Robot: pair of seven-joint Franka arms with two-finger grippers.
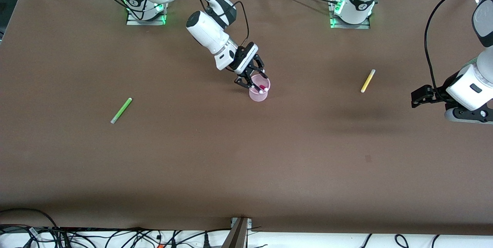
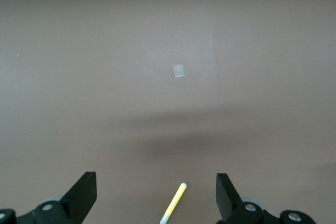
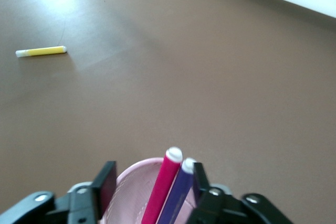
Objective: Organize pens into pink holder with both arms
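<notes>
The right gripper [image 1: 252,79] hangs over the pink holder [image 1: 258,93], which stands on the brown table [image 1: 246,155] about midway between the two arms' ends. Its fingers [image 3: 104,183] are spread, one on either side of the cup's rim, pinching nothing. Directly below it in the cup stand the magenta-pink pen [image 3: 161,187] and the dark purple pen [image 3: 176,192], side by side and leaning, their pale caps poking above the rim. The left gripper [image 1: 418,98] hangs high over the table at the left arm's end, fingers [image 2: 84,195] wide apart and empty. The yellow pen [image 1: 367,81] lies flat on the table just ahead of that gripper, between it and the holder, well apart from the cup. The light green pen [image 1: 121,110] lies flat toward the right arm's end, well apart from the right gripper. The table is a plain matte brown sheet carrying soft shadows of the arms and a small pale square mark [image 2: 179,70] out ahead of the left gripper. Each arm's white base [image 1: 146,9] shows green lights, and black cables [image 1: 115,236] trail along the white strip at the table's near edge.
</notes>
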